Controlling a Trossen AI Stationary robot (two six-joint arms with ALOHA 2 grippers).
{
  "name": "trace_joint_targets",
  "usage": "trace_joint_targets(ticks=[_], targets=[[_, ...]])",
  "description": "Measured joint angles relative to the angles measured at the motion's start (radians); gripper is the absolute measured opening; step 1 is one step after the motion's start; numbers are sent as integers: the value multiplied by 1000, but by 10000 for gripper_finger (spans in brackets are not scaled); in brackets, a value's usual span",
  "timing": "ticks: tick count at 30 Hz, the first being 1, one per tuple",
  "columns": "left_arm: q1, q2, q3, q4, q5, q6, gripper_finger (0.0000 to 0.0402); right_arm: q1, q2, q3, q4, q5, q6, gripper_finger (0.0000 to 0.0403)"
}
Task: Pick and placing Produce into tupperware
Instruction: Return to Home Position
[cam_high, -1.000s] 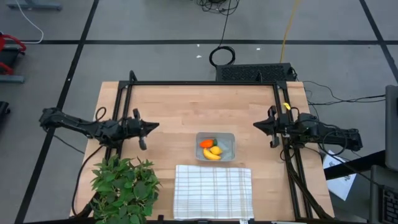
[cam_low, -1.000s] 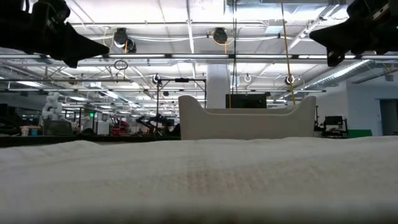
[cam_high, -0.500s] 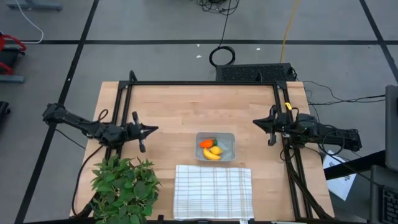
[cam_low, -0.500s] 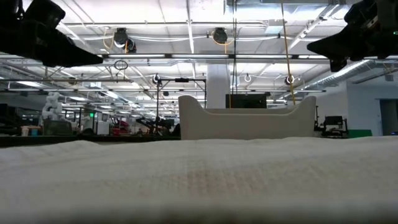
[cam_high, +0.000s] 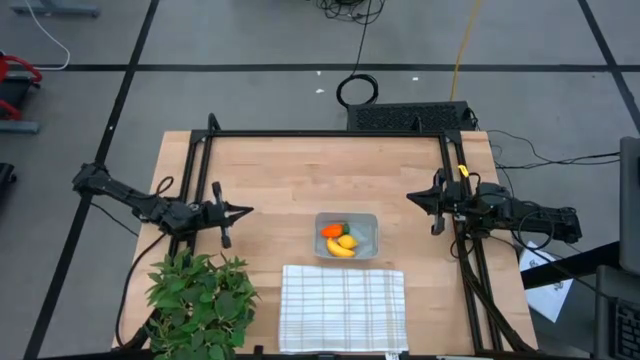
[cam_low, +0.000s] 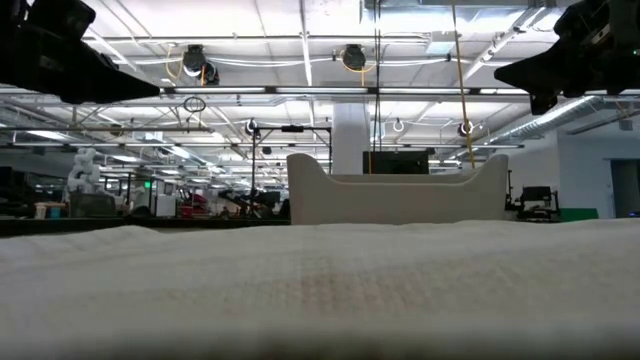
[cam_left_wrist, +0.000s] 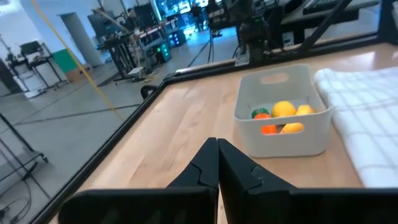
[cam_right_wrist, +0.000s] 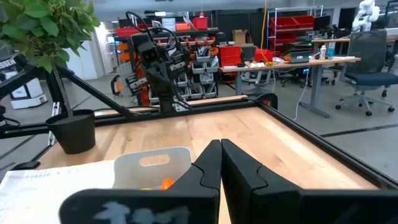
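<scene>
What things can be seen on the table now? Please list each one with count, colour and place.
Opaque plastic container: one, light grey, middle of the table, between the arms.
Curved toy banana: one, yellow, inside the container, on the side nearest the cloth.
Small rounded produce piece: one, yellow, inside the container, beside the banana.
Toy carrot with green top: one, orange, inside the container.
Checked cloth: one, white, next to the container, at the table edge.
Leafy potted plant: one, green, table corner on the left arm's side.
Wooden table: one, light brown.
Left tool: one, dark, shut, empty, left of the container.
Right tool: one, dark, shut, empty, right of the container.
</scene>
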Motion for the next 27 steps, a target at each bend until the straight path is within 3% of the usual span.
trace_joint_targets(ticks=[5,15,20,27], targets=[[-18,-49,0,-2,7,53,0,0,0,0,-4,-2,-4,0],[-17,-61,0,39,61,19,0,0,0,0,-3,-4,-10,0],[-17,-60,0,36,125,-2,0,0,0,0,13,-91,-6,0],[-17,-59,0,28,221,69,0,0,0,0,-1,-107,-17,0]])
